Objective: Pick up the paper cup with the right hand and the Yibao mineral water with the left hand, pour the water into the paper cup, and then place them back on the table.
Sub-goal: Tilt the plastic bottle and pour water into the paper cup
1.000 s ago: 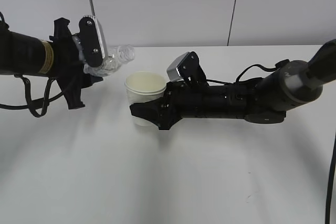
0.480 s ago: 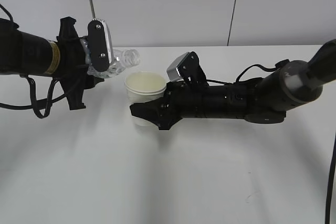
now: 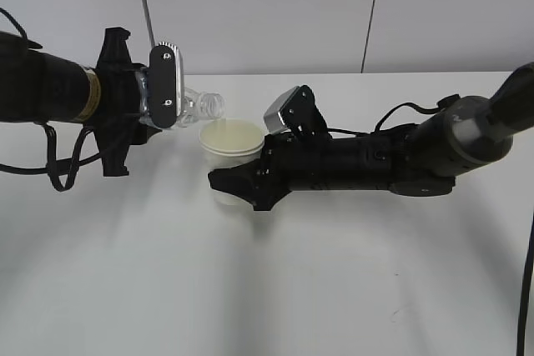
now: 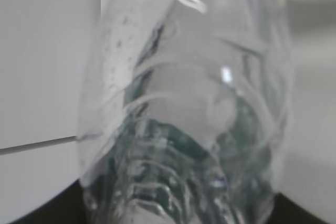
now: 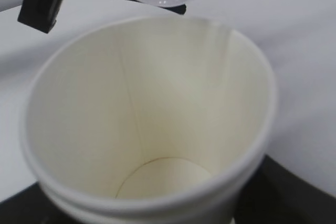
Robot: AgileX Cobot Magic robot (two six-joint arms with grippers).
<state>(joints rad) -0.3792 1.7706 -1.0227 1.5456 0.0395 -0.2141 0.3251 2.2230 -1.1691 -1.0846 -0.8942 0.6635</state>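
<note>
- Left hand point(image 3: 163, 89), upper left of frame: clenched on the bottle point(image 3: 196, 106), tipped near level, open mouth over the cup's rim.
- Right hand point(image 3: 242, 183), centre: grasping the cup point(image 3: 231, 141), upright.
- Cup inside looks dry in wrist view point(image 5: 152, 145).
- Table point(image 3: 267, 289) below.

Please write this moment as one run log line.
left claw: holds tilted bottle | right claw: holds paper cup | bottle mouth near cup rim | no stream visible

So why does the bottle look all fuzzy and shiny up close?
In the left wrist view the Yibao mineral water fills the frame, too near to focus, with white glints on its plastic. The right wrist view blurs the paper cup rim. The exterior view is sharper, with soft shadows on the table.
</note>
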